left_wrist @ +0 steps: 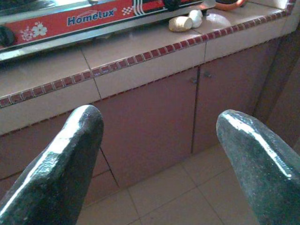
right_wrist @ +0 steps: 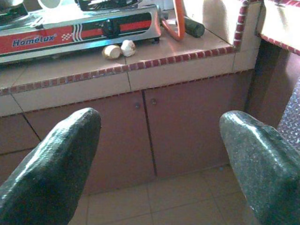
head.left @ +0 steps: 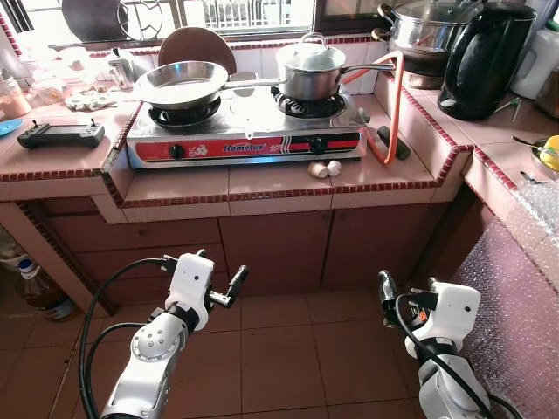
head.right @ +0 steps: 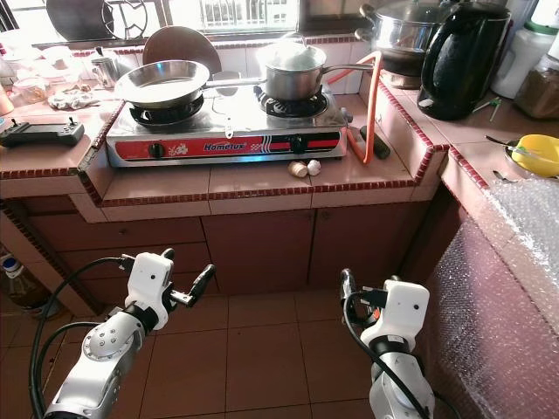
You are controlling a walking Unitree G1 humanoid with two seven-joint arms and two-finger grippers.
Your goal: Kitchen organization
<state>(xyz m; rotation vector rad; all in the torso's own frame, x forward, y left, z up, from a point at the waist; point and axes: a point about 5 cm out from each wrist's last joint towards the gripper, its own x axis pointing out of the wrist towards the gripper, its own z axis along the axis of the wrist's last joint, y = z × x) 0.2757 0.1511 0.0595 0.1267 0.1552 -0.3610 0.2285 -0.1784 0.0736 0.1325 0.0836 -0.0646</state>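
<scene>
Nothing looked tidied yet: the shiny steel frying pan (head.left: 179, 81) and lidded steel saucepan (head.left: 312, 68) sat on the red-fronted gas stove (head.left: 244, 140), two pale garlic bulbs (head.left: 325, 168) loose on the tiled pink desk (head.left: 279, 183). The left claw (head.left: 229, 288) and right claw (head.left: 387, 292) hung low before the cupboards, both spread and holding nothing, so I judged the organizing was all left to do.

I count one two-burner gas stove (head.left: 247, 140) on the tiled counter, carrying one empty frying pan (head.left: 180, 83) and one lidded saucepan (head.left: 312, 68). Two pale lumps (head.left: 322, 168), too small for me to identify, lie in front of it. There is one orange hose (head.left: 395, 96), one black kettle (head.left: 483, 61), one large lidded steel pot (head.left: 423, 28), one black handheld controller (head.left: 61, 133) and one yellow bowl (head.right: 540, 154). Below, I see two cupboard doors (right_wrist: 187, 124) and one bottle (head.left: 37, 285) standing on the floor.
</scene>
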